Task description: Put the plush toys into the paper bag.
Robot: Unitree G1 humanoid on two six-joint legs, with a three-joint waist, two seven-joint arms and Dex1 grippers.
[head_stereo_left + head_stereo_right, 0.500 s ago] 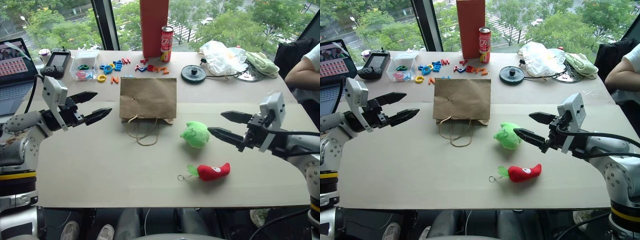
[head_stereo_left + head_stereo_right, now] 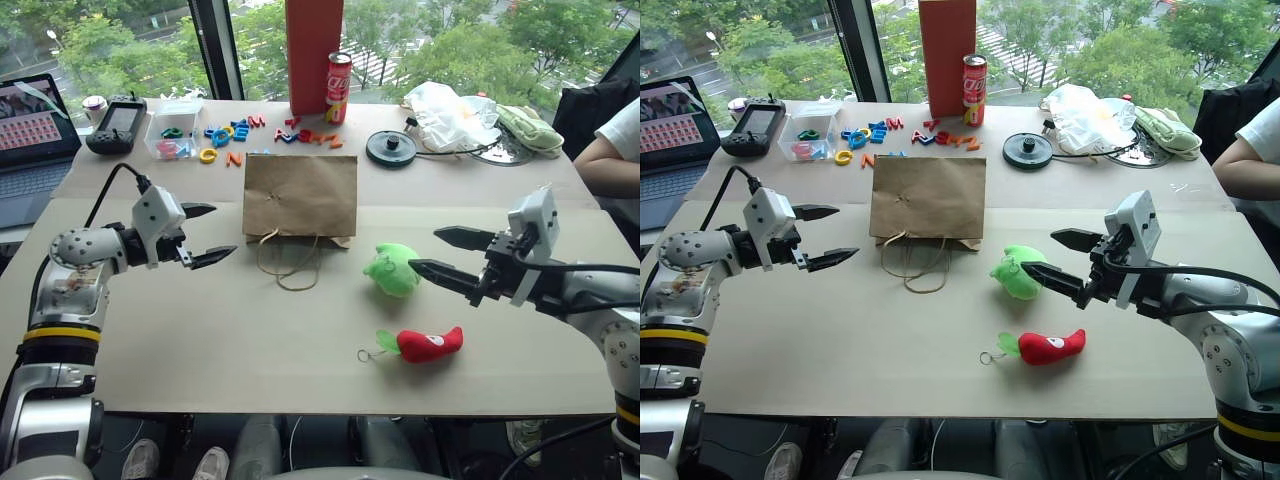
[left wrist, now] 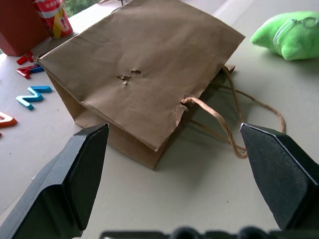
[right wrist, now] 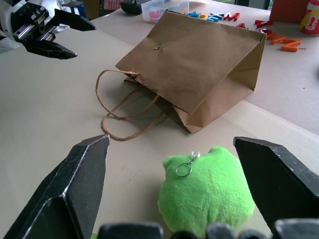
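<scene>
Paper bag (image 2: 300, 195) lies flat on the tabletop (image 2: 200, 340), centre-far; its long axis runs front-to-back, w/ the mouth and twine handles (image 2: 288, 262) toward the robot and the folded bottom toward the window. Green plush toy (image 2: 392, 269) sits just right of the handles, near the bag's front right corner, keyring on top. Red chili toy (image 2: 430, 343) lies nearer the robot, below the green one, long axis roughly left-right, its green stem and loop pointing left, red tip to the right and a bit up. Left gripper (image 2: 205, 234) hovers left of the bag, fingers spread wide, holding nothing, pointing at the bag's mouth side. Right gripper (image 2: 440, 252) also spread wide and empty, its tips just right of the green toy, lower finger well above it, not touching. Nothing lies btw the toys and the bag mouth except the loose handles. Behind the bag: coloured plastic letters (image 2: 225, 135), red can (image 2: 338, 87), tall red box (image 2: 313, 50), black round disc (image 2: 391, 147), white plastic bag (image 2: 450, 112), laptop (image 2: 35, 135) far left. Person's arm (image 2: 608, 150) at far right edge.
</scene>
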